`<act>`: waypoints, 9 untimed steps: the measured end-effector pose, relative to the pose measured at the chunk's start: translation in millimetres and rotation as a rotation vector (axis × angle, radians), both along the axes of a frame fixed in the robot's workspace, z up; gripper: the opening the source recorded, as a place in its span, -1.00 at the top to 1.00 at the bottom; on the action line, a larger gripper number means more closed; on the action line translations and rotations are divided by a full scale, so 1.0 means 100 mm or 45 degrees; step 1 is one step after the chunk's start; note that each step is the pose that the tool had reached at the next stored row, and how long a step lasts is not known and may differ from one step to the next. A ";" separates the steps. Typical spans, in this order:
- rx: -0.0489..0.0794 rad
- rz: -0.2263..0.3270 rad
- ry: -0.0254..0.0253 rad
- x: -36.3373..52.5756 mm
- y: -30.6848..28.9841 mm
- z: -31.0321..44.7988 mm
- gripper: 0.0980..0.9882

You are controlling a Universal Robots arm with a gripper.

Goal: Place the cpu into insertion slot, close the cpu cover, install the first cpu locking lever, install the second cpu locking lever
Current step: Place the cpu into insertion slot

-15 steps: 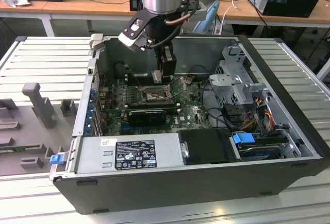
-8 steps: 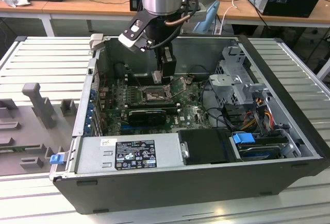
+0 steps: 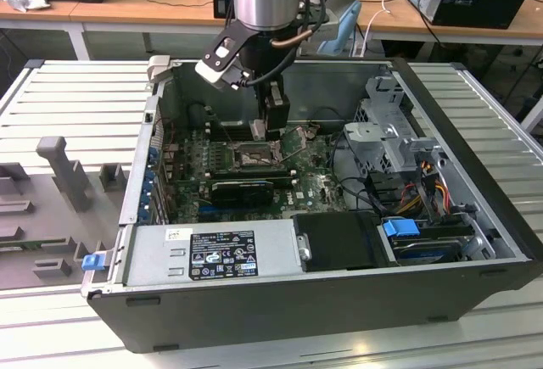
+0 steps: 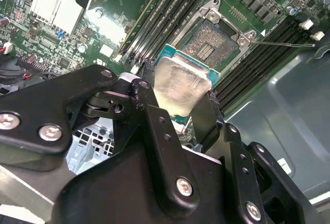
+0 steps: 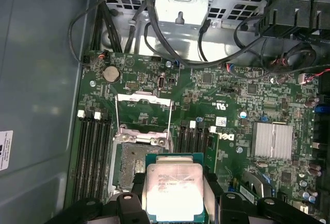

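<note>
Second wrist view: the hand grips the cpu by two edges, close over the bare insertion slot; in the first wrist view the cpu cover stands swung open.

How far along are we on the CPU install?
Opening the insertion slot and picking up the cpu look finished. In hand: the hand grips the cpu just above the insertion slot, whose contacts lie bare. Not yet done: the cpu is unseated, the cpu cover is swung open, and a locking lever lies unlatched.
</note>
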State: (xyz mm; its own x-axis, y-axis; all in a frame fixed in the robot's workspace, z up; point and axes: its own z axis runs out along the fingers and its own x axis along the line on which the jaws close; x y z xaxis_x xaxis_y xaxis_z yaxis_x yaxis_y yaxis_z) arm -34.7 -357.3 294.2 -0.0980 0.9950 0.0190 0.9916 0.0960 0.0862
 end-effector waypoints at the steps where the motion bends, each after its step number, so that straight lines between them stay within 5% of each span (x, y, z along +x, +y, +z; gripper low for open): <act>1: 0.000 0.000 0.0000 0.000 0.000 -0.009 0.04; 9: 0.000 0.000 0.0000 0.000 0.000 -0.078 0.04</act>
State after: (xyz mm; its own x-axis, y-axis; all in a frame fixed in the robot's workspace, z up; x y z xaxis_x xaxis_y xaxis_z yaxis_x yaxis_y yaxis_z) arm -34.7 -357.3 286.3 -0.0980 0.9950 0.0189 0.9916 0.0960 0.0862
